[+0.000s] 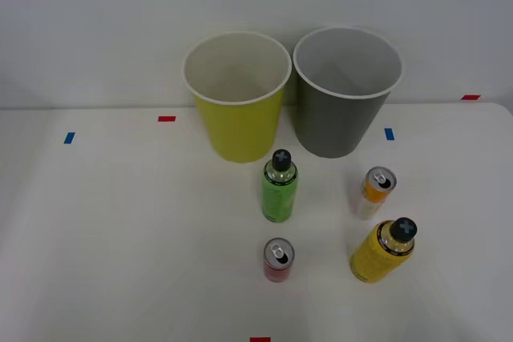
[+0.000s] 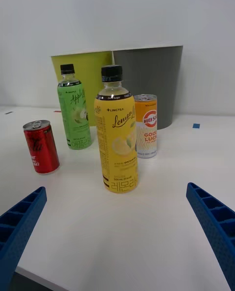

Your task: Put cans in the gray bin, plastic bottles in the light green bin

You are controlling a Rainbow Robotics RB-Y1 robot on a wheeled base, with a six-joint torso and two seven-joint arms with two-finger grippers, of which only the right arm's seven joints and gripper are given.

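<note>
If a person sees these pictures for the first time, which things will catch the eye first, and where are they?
First come the two big bins at the table's far edge, side by side: the light green bin on the left, the gray bin on the right. In front stand four upright drinks: green bottle, orange can, red can, yellow bottle. The right gripper is open, facing the yellow bottle.

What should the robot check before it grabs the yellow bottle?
1. Right gripper open wide: ok, blue fingers sit at both corners.
2. Yellow bottle upright, centred ahead of the gripper: ok.
3. Room around it: ok, the orange can stands behind, apart.
4. Light green bin upright and open: ok.
5. Bin contents: ok, nothing visible inside.
6. Whether the bottle is full or heavy: cannot tell.
</note>
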